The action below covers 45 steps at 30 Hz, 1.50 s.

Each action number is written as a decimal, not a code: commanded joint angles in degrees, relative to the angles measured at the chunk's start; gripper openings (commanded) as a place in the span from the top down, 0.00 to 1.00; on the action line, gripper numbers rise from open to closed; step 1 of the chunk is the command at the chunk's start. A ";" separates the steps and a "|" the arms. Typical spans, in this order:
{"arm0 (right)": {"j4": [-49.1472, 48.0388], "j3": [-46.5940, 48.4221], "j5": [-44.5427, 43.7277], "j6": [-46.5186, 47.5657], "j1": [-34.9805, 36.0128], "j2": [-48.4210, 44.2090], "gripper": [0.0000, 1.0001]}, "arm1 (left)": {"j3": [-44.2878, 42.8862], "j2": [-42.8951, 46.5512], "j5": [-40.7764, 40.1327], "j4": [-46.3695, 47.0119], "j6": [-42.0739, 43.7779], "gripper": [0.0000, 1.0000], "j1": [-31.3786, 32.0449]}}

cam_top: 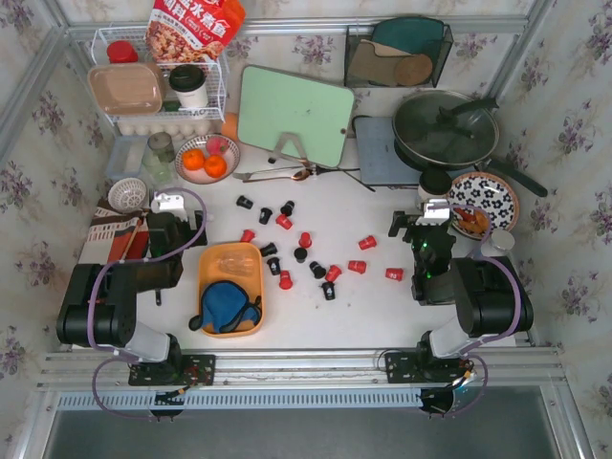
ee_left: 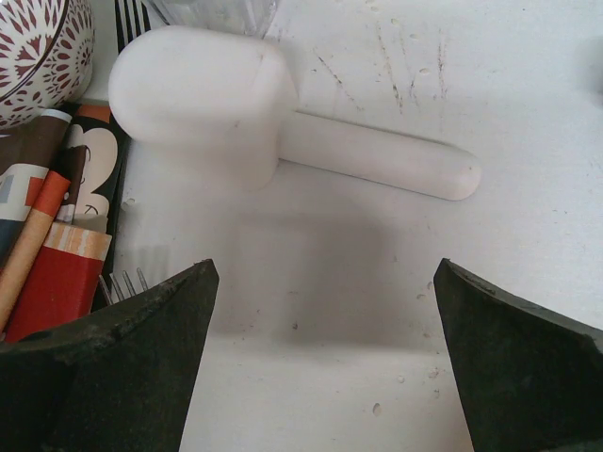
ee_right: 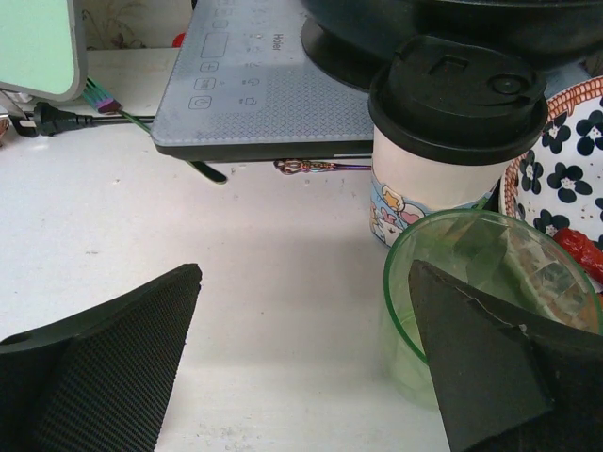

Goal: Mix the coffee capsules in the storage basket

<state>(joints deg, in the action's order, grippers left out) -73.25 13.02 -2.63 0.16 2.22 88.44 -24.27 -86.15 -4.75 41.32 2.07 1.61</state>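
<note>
Well, left claw [ee_left: 325, 273] and right claw [ee_right: 306, 273] gape empty; chasing coffee capsules [cam_top: 304, 239], the right may topple the green cup [ee_right: 490, 240].

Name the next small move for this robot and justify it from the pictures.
Probably swing the open left pincer toward the red capsule just beyond the storage basket, to pick it up: the coffee capsules lie scattered on the table, none visible in the basket.

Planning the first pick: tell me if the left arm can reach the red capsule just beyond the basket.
Probably yes: the red capsule lies on the table beside the left fingers, which stand open, with nothing between them.
</note>
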 commanded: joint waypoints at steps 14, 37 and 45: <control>-0.02 -0.17 0.88 -0.52 -0.02 -0.16 0.00 | -0.25 0.27 0.27 1.48 0.14 0.00 -0.01; -0.01 -0.12 0.79 -0.52 -0.07 -0.07 0.00 | -0.42 0.13 0.79 1.21 0.33 0.00 -0.02; -0.23 -0.93 0.81 -0.47 0.06 -1.56 0.00 | -0.21 0.23 0.87 1.39 0.46 0.00 -0.03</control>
<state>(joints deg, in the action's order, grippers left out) -73.36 12.62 -1.93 0.16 2.17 88.16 -24.29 -86.15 -4.49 41.28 2.31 1.56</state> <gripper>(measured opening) 1.000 0.999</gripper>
